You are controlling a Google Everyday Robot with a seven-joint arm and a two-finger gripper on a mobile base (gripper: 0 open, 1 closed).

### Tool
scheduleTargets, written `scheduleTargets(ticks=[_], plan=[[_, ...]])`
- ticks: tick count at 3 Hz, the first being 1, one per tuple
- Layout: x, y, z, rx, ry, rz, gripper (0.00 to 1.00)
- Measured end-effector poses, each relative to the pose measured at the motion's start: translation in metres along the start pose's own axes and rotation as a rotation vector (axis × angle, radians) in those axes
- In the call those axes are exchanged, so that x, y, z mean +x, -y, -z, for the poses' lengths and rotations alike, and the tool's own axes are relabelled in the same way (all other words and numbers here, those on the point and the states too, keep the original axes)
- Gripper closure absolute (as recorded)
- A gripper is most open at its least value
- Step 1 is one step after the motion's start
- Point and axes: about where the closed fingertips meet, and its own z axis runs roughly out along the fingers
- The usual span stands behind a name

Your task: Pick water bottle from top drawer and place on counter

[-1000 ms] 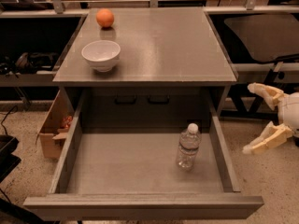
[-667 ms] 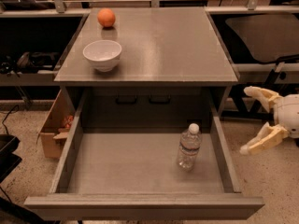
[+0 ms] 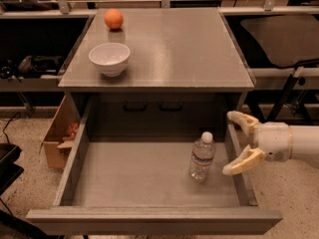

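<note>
In the camera view I'm on the approach step. My tool (image 3: pixel 228 143) hangs empty, fingers spread wide, at the right wall of the top drawer (image 3: pixel 134 176), below the front-right corner of the tabletop (image 3: pixel 189 49). The water bottle (image 3: pixel 202 157) stands upright just left of it. Next, I judge, I must shift left to straddle the bottle, then close.

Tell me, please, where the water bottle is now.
In the camera view, the water bottle stands upright in the open top drawer, near its right wall. The open gripper is just right of it, not touching it.
</note>
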Motion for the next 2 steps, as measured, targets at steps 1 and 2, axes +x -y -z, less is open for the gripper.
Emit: scheduleTargets(ticks=[1, 2], plan=[[0.000, -0.013, -0.034, -0.049, 0.073, 0.007, 0.00], [0.006, -0.023, -0.055, -0.078, 0.112, 0.002, 0.00]])
